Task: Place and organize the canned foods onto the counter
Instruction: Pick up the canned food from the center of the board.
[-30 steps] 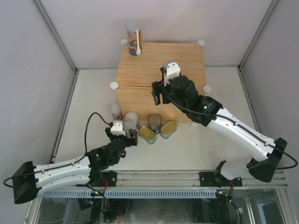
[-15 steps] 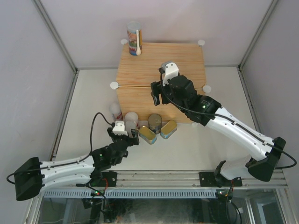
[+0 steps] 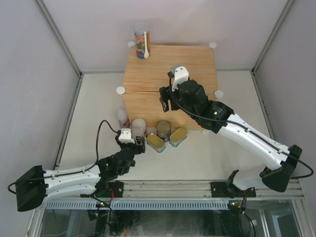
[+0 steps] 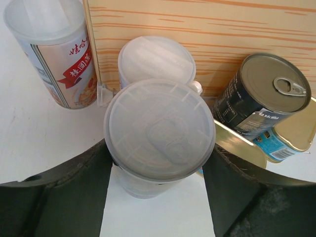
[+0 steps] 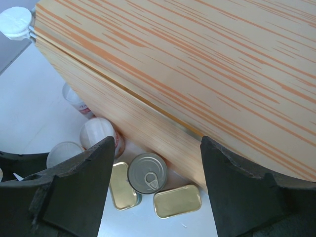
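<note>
The left gripper (image 4: 158, 158) clamps the nearest white-lidded can (image 4: 159, 129), whose lid hides its label. Just behind, a second lidded can (image 4: 155, 59) stands against the counter (image 4: 197, 24), and beside it the dark can (image 4: 261, 96) covers part of two gold tins (image 4: 294, 126). Farther off, the right gripper (image 5: 155, 148) hangs unclenched and empty above the counter, and a tall can (image 3: 142, 42) stands on the counter's far-left corner.

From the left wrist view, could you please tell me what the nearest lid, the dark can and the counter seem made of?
The nearest lid: translucent matte plastic, probably; milky with moulded ridges. The dark can: metal, seemingly; shiny top with a pull ring. The counter: wood or wood-look laminate; printed-looking orange grain.
</note>
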Available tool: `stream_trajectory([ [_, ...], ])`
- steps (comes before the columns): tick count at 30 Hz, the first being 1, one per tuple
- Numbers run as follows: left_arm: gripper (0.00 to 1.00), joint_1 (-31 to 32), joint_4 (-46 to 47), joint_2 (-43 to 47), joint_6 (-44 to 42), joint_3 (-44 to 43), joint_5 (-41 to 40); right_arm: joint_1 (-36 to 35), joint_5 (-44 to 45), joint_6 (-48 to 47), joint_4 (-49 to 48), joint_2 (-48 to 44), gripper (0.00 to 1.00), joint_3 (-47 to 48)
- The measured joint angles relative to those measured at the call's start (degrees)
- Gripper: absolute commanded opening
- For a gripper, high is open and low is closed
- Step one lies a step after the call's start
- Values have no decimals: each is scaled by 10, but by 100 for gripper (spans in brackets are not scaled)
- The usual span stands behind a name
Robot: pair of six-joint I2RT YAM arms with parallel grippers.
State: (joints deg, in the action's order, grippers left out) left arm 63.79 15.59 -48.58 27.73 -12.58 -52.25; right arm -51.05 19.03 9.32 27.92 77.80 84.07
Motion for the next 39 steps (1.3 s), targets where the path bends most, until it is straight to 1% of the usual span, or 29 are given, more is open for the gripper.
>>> stream_trajectory([
  [2,61,1,5,1,-7,3,-1,-1,1,0,1,0,70,0],
  [8,38,0,13,6,-16,8,3,-5,5,-1,3,0,70,0],
  [11,24,0,14,22,-21,16,10,-9,6,-1,3,0,70,0],
  [14,6,1,10,41,-26,23,16,-11,9,-2,3,0,70,0],
  [15,1,0,7,49,-29,26,19,-12,9,-2,3,0,70,0],
  [28,0,12,-48,98,-40,28,24,-16,15,-2,4,0,69,0],
  [39,0,57,-121,144,-65,16,-14,-18,14,-2,4,0,69,0],
])
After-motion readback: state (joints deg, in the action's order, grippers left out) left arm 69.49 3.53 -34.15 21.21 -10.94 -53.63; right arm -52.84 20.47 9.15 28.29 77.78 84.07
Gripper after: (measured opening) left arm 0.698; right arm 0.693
